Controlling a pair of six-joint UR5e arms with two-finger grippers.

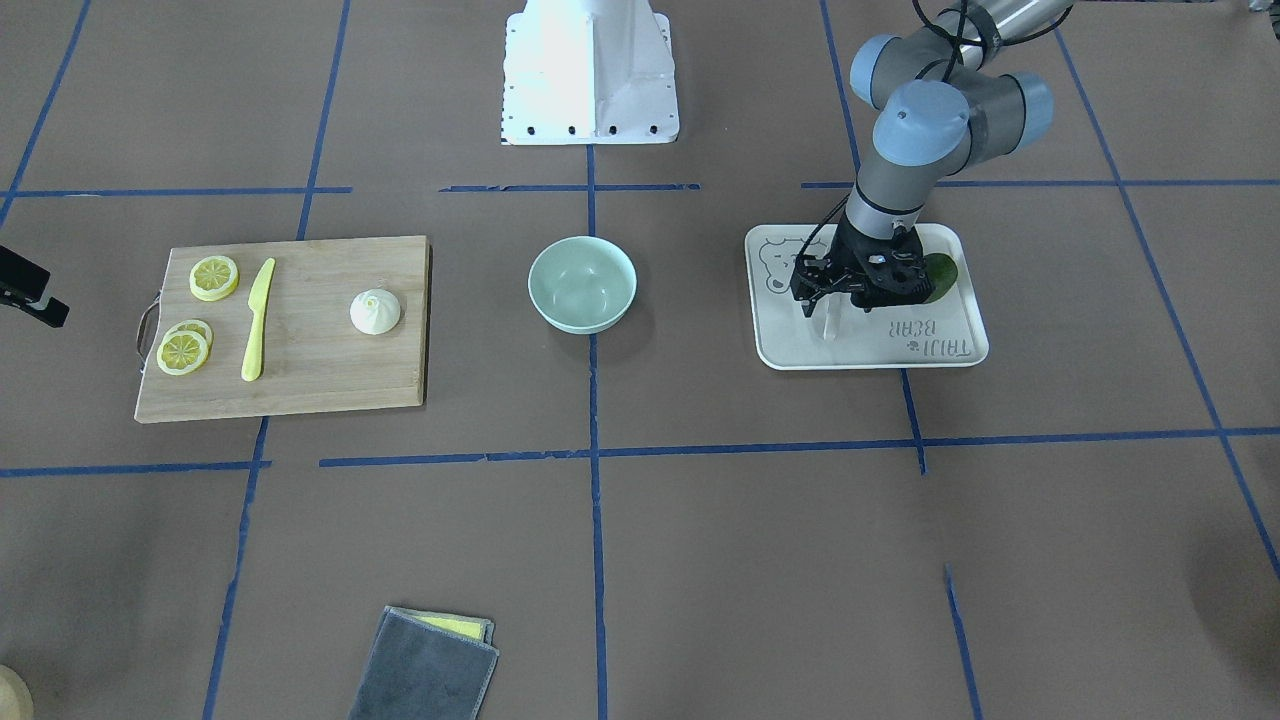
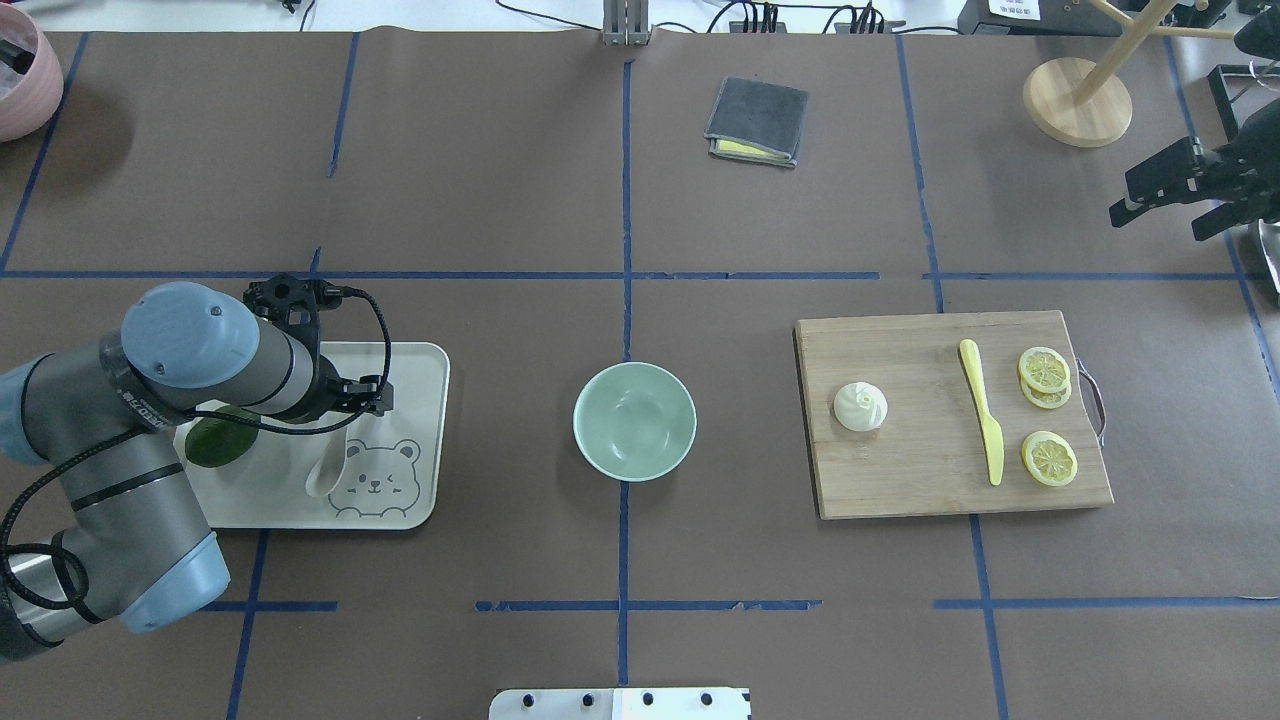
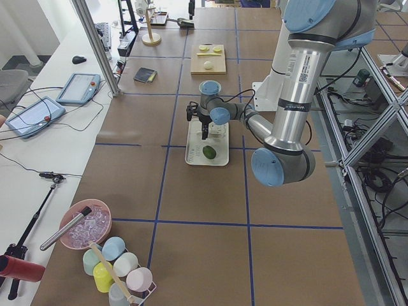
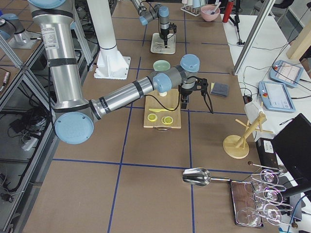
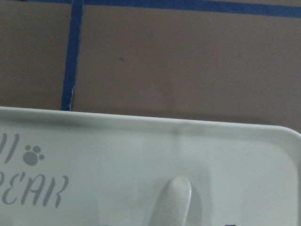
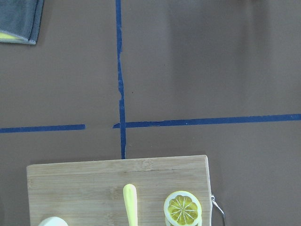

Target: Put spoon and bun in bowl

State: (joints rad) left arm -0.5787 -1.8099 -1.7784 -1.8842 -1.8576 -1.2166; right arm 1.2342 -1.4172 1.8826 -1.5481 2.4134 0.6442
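Note:
The off-white spoon (image 1: pixel 828 325) lies on a white bear-print tray (image 1: pixel 870 362), its scoop toward the robot in the overhead view (image 2: pixel 320 472). My left gripper (image 1: pixel 832 300) is lowered over the spoon and looks open around it. The left wrist view shows only the handle's end (image 5: pixel 173 200). The white pleated bun (image 1: pixel 375 312) sits on a wooden cutting board (image 1: pixel 310 385). The mint-green bowl (image 1: pixel 582 285) stands empty at the table's middle. My right gripper (image 2: pixel 1165 190) hovers open beyond the board's far right corner, holding nothing.
A dark green fruit (image 1: pixel 942 270) lies on the tray beside the left gripper. A yellow knife (image 1: pixel 257 320) and lemon slices (image 1: pixel 214 277) share the board. A folded grey cloth (image 2: pixel 757 120) lies at the far side. A wooden stand (image 2: pixel 1077 100) is at the far right.

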